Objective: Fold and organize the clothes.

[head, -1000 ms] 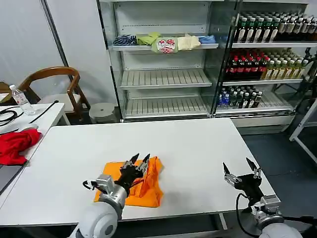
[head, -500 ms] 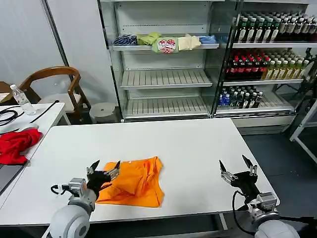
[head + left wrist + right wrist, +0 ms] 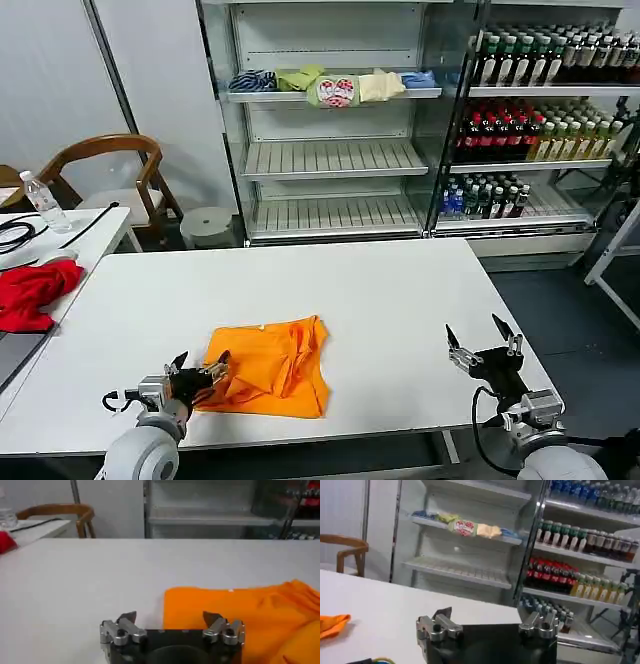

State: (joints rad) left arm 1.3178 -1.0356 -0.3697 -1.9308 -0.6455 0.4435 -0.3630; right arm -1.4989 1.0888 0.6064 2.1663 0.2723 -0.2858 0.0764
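The orange T-shirt lies partly folded and rumpled on the white table, near the front edge; its flat left part and bunched right side show at right in the left wrist view. My left gripper sits low at the shirt's left front corner, open and holding nothing. Over the table's front right corner my right gripper is open and empty, well away from the shirt. An orange corner of the shirt shows far off in the right wrist view.
A red cloth and a water bottle lie on a side table at left, with a wooden chair behind. Shelving with small garments and a drinks rack stand at the back.
My left gripper drew back left and down to the shirt's front left corner. The fabric stayed as it was. The right gripper barely moved.
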